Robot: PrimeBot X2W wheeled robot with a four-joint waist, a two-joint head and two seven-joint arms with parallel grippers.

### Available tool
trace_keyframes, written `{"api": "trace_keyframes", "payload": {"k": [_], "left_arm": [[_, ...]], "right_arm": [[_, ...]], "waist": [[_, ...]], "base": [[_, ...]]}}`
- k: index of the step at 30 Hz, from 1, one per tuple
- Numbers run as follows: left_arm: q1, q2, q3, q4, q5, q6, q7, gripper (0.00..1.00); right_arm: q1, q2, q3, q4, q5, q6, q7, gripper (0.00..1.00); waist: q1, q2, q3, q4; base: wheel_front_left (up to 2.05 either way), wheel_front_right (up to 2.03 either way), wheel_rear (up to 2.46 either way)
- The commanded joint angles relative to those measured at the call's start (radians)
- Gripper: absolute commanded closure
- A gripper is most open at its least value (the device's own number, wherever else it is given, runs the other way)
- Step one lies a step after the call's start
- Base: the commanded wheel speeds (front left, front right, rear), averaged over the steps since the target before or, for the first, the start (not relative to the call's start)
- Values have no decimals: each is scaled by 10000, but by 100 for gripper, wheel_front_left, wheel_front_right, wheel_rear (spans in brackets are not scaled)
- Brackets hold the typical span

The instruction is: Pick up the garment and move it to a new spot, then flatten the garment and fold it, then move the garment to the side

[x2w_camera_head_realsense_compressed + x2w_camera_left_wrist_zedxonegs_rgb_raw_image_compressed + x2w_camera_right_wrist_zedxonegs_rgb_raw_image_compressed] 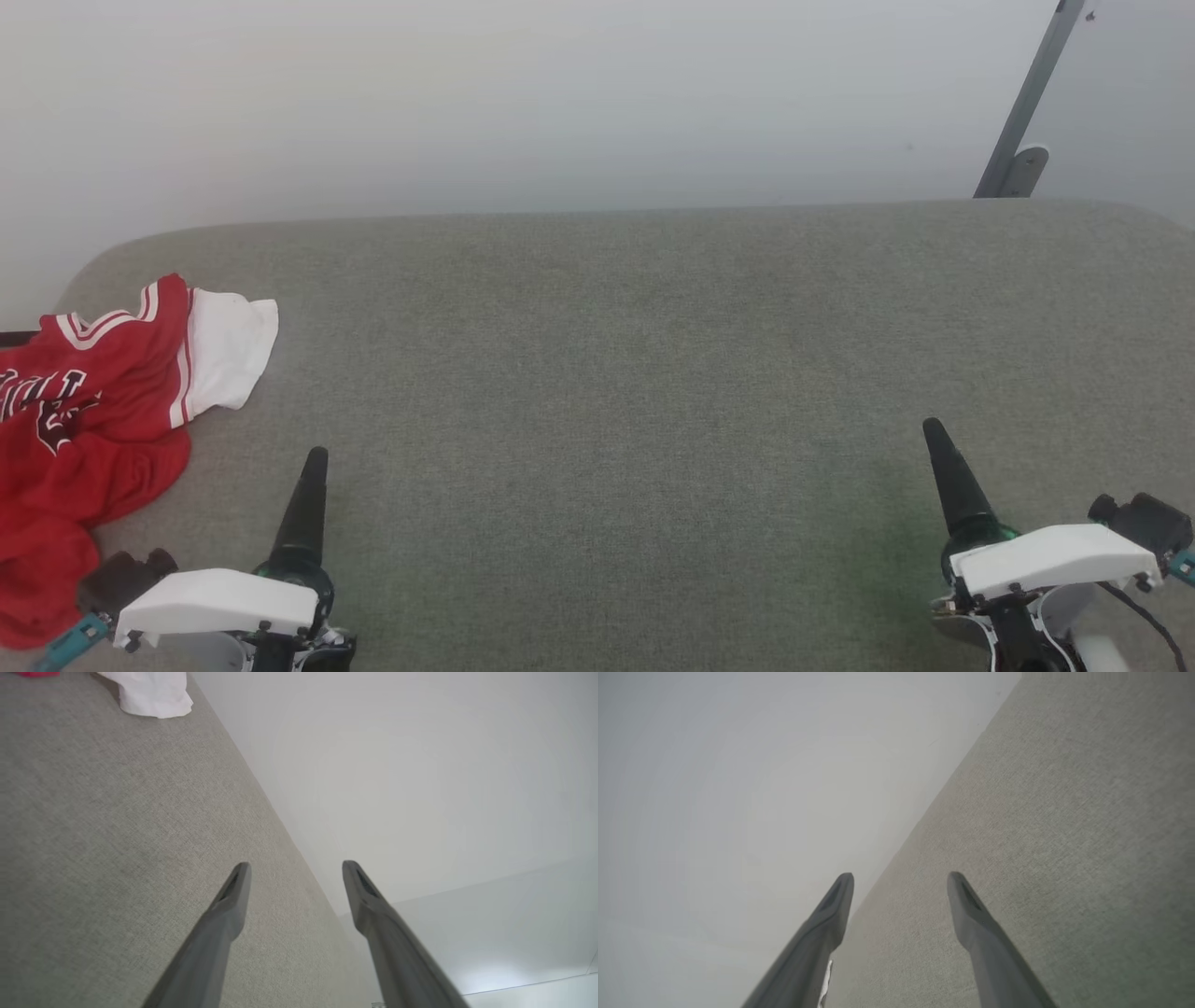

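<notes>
The garment point(93, 411) — red, white sleeve, red-white striped trim — on grey-green fabric surface point(607, 373).

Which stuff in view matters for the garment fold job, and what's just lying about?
Job:
- garment, crumpled at the left edge of the grey table
- left gripper, open, empty
- right gripper, open, empty

Just there:
- metal bar with bracket, behind the table's far right

Garment point(93, 401) cut off at head view's left edge, chest lettering point(42, 397) crumpled, partly hidden
</notes>
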Motion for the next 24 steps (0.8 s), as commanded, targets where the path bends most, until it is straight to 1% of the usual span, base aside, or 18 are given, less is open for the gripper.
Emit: {"api": "trace_keyframes", "payload": {"k": [1,6,12,15,24], "left_arm": [[-91,149,-31,-180,418,95,-98,0],[-33,257,-24,-189,1465,203,-275,0],[16,395,63,-184,2698,176,-483,0],[41,440,109,-167,3463,117,-608,0],[135,423,397,-97,4790,-154,-874,0]], "right_arm": [[-283,-113,27,-75,-465,4,-103,0],[-370,-174,33,88,-1621,5,-233,0],[-401,-245,28,194,-2724,5,-341,0],[-398,-264,-1,245,-3263,6,-449,0],[-322,-361,-23,304,-4359,6,-694,0]], "waist": [[0,0,-7,-8],[0,0,-38,-41],[0,0,-89,-81],[0,0,-131,-104],[0,0,-217,-159]], "base": [[0,0,0],[0,0,0],[0,0,0],[0,0,0],[0,0,0]]}}
